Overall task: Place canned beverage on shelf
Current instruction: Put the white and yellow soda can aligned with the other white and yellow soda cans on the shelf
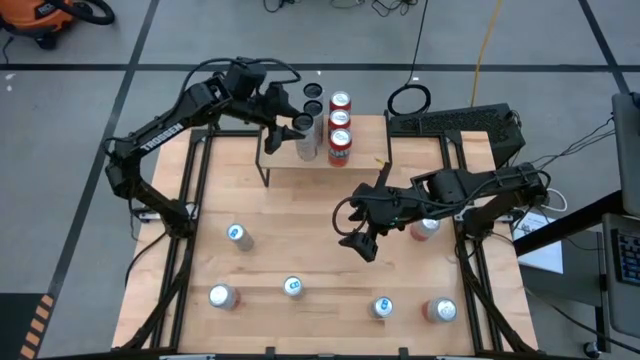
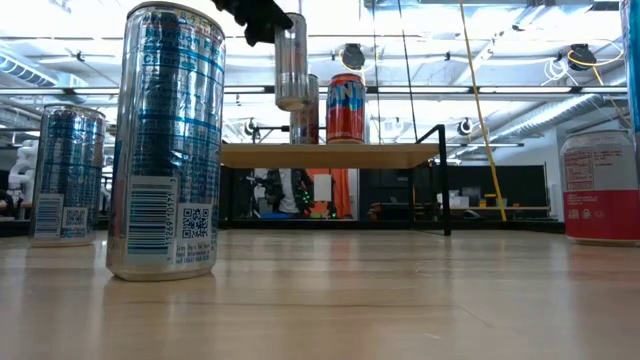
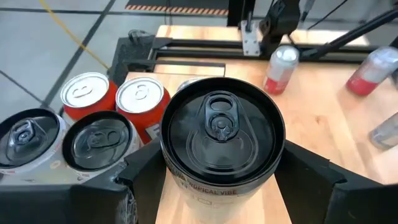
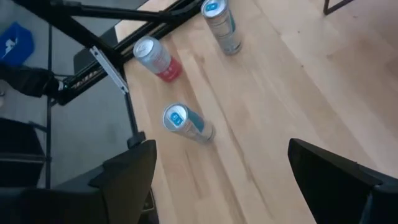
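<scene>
A slim can with a black top [image 3: 221, 124] hangs above the shelf [image 2: 330, 155], a low wooden board on black legs at the table's far middle [image 1: 285, 162]. My left gripper [image 1: 300, 128] is shut on it. Red cans [image 1: 339, 140] and black-topped cans [image 3: 99, 140] stand upright on the shelf beside it. My right gripper [image 1: 360, 240] hangs open over the table's middle, right of centre, with nothing between its fingers [image 4: 124, 180]. My left gripper pinches the can's side wall just below its top rim [image 3: 177, 180] between its two fingers [image 3: 140, 177]. The fingers come from the table's left, slanting down. The can stands upright in the hold, and its bottom [image 2: 291, 103] is clear above the shelf board.
Several blue-and-silver cans stand loose on the table's near half [image 1: 238, 235] [image 1: 293, 287] [image 4: 186, 122]. Red-and-white ones stand at the right [image 1: 425, 228] [image 1: 441, 311]. One blue can [image 2: 165, 140] stands close to the low camera. Black frame rails [image 1: 190, 190] run along the table's sides.
</scene>
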You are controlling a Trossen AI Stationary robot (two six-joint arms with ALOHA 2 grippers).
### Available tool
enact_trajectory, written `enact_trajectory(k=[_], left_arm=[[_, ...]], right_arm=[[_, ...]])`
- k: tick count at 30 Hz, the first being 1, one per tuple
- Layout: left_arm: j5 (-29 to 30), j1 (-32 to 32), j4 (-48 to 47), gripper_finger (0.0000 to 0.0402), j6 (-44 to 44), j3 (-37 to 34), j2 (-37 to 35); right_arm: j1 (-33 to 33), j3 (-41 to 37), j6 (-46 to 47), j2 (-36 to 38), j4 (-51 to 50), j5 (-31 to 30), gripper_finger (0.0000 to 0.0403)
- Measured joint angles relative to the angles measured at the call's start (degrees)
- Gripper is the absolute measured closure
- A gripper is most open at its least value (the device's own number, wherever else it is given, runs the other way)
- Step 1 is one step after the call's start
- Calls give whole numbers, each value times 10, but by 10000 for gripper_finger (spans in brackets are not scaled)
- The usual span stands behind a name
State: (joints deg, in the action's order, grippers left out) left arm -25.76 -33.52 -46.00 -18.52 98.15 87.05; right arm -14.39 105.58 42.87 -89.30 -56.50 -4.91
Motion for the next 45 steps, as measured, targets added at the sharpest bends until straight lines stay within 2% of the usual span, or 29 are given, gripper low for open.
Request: enact_trajectory(k=[5, 10, 13, 18, 24, 45], left_arm=[[-13, -9, 11, 149, -1, -25, 0], [-14, -5, 69, 149, 1, -55, -1], [-11, -5, 60, 149, 2, -63, 0], [9, -5, 69, 149, -1, -66, 0], [22, -5, 88, 149, 0, -68, 0], [50, -1, 94, 149, 0, -67, 45]], right_arm=[[0, 0, 3, 0, 6, -12, 60], [0, 0, 6, 0, 6, -13, 60], [0, 0, 6, 0, 6, -13, 60], [1, 0, -5, 0, 6, -15, 60], [1, 0, -20, 0, 5, -43, 60], [1, 0, -29, 0, 5, -41, 60]])
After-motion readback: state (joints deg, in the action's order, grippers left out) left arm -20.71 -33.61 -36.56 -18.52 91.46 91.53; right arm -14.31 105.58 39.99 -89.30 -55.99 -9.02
